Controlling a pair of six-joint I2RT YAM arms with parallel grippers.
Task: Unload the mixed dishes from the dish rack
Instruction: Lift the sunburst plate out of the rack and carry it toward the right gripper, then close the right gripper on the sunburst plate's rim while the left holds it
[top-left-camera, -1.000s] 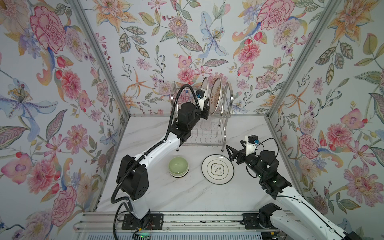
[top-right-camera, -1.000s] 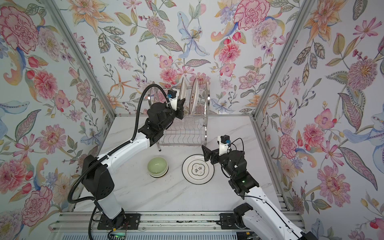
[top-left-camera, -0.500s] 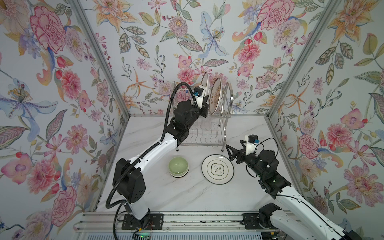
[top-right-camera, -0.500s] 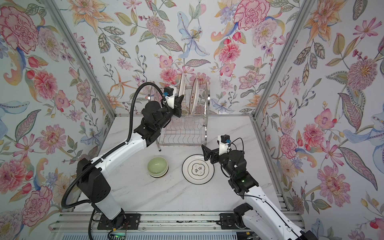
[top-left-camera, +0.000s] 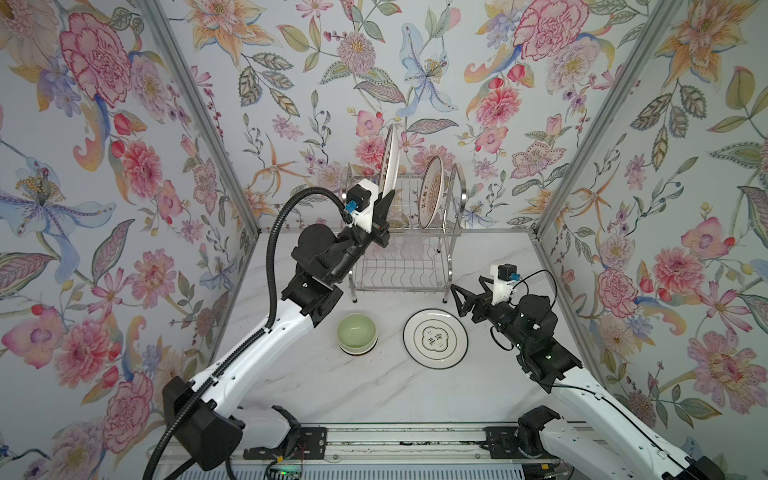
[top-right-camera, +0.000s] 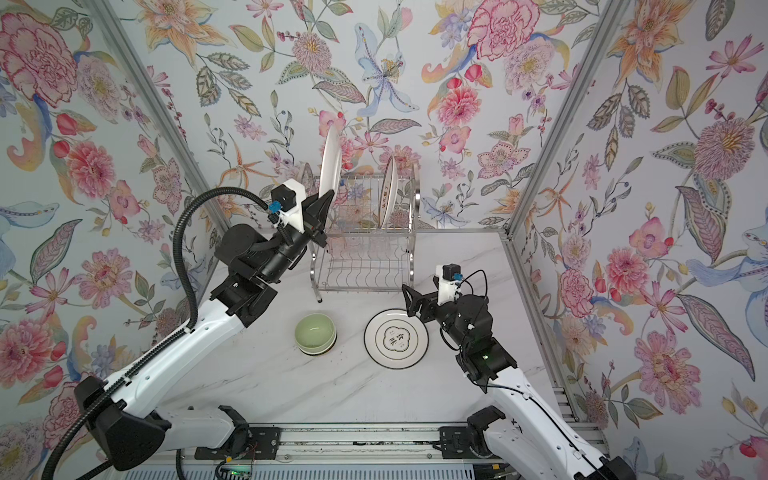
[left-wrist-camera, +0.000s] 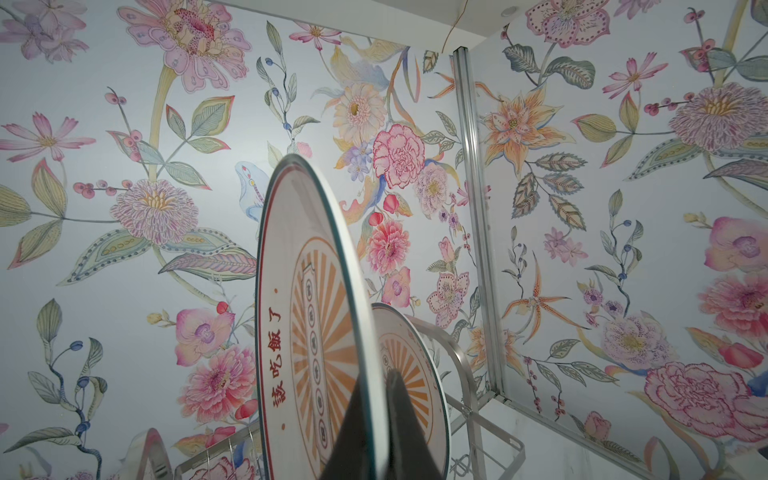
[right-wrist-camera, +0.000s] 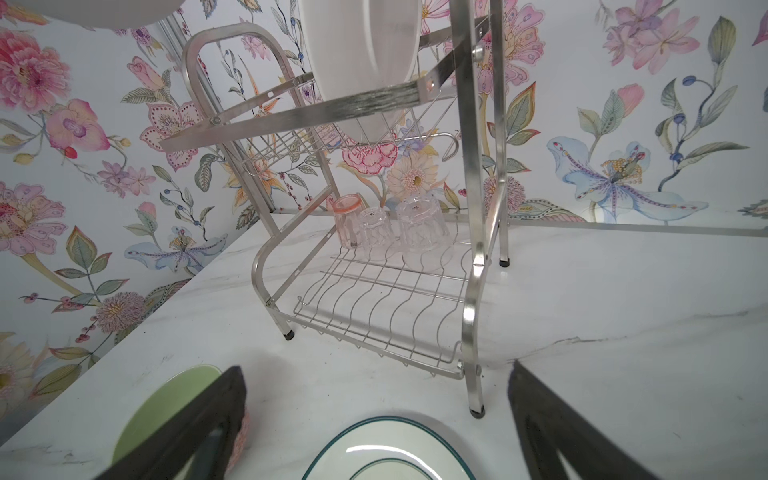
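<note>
Clearance is what matters at this step, by the look of it: the sunburst plate (top-left-camera: 390, 158) is pinched at its lower rim by the left gripper (top-left-camera: 385, 198) and held on edge over the left end of the dish rack (top-left-camera: 399, 270), raised higher than the second sunburst plate (top-left-camera: 430, 193) slotted in the top tier. Whether the wires are fully cleared can't be told. Ideally the plate gets carried up and out on edge, then tipped flat slowly before it's set on the desk (top-left-camera: 332, 395), since a rim pinch could be twisted loose by a quick swing. The left arm is stretched forward, wrist angled upward. The right gripper (top-left-camera: 466, 284) is spread wide, hung low in front of the rack by the black-rimmed plate (top-left-camera: 435, 338), which is laid beside the green bowl (top-left-camera: 356, 332). Cups (right-wrist-camera: 386, 226) are parked upside down on the lower tier.
</note>
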